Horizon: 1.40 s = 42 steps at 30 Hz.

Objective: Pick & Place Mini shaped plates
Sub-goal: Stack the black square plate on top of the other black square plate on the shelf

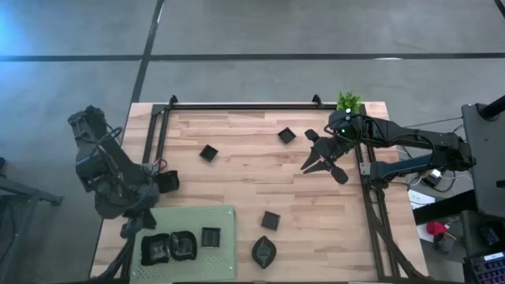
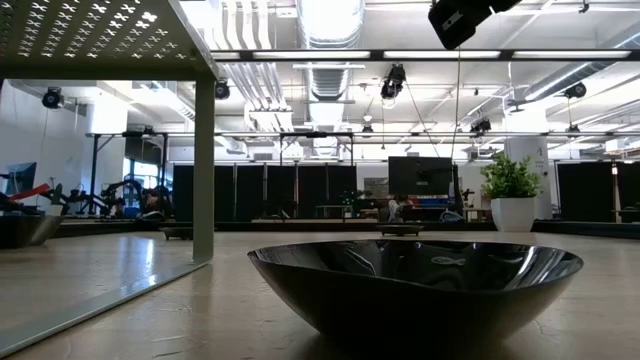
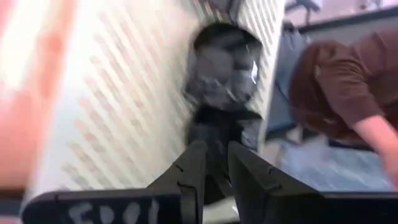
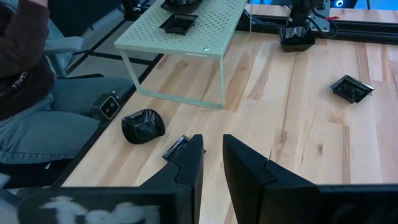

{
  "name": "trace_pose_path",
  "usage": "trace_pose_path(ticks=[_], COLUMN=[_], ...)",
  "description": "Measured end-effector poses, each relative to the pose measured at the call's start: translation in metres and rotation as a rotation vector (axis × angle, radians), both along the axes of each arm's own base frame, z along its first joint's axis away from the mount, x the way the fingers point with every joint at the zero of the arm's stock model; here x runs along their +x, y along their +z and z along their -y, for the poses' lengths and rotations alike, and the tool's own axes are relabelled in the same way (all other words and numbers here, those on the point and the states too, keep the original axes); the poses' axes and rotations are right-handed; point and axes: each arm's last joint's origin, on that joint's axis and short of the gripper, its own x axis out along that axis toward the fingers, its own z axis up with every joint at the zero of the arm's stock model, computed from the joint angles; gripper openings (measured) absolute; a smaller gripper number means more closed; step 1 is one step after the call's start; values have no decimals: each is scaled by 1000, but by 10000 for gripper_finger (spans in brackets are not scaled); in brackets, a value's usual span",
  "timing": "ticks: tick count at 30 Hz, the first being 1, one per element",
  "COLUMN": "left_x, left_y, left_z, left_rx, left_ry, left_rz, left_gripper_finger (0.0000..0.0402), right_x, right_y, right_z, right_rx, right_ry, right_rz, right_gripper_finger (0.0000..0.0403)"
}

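Small black mini shaped plates are spread about. Three sit on the light green perforated mat [image 1: 189, 229], a raised shelf at the near left: two rounded plates [image 1: 169, 246] and a square plate [image 1: 211, 237]. On the wood lie square plates [image 1: 208, 152], [image 1: 286, 136], [image 1: 271, 221] and a leaf-like plate [image 1: 263, 251], which fills the low view's foreground [image 2: 415, 290]. My left gripper [image 3: 214, 165] hangs over the mat's left end, tilted down toward the rounded plates [image 3: 224, 68], fingers slightly apart. My right gripper [image 4: 212, 158] hovers slightly open over the table's right part [image 1: 321, 163].
A small potted plant [image 1: 348, 101] stands at the far right corner. A dark frame [image 1: 237, 106] runs along the table's far and side edges. A person in a brown sleeve [image 3: 348, 81] sits at the near edge beside the mat [image 4: 186, 34].
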Motion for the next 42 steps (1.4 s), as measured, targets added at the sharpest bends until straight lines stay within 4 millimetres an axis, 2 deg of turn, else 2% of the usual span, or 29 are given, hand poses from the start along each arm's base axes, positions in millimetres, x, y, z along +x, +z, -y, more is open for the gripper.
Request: trace_pose_path(ticks=[11, 26, 33, 42], left_x=[4, 14, 23, 35], left_y=[8, 14, 5, -12], left_z=[-15, -34, -43, -59], left_rx=[319, 729, 810, 828], left_ry=[166, 483, 554, 638], left_rz=[296, 591, 547, 394], left_gripper_finger=[38, 36, 36, 36], right_x=[0, 0, 0, 0], right_y=[0, 0, 0, 0], right_z=[0, 0, 0, 0], right_rx=[0, 0, 0, 0], right_ry=[0, 0, 0, 0], right_rz=[0, 0, 0, 0], right_gripper_finger=[57, 57, 57, 57])
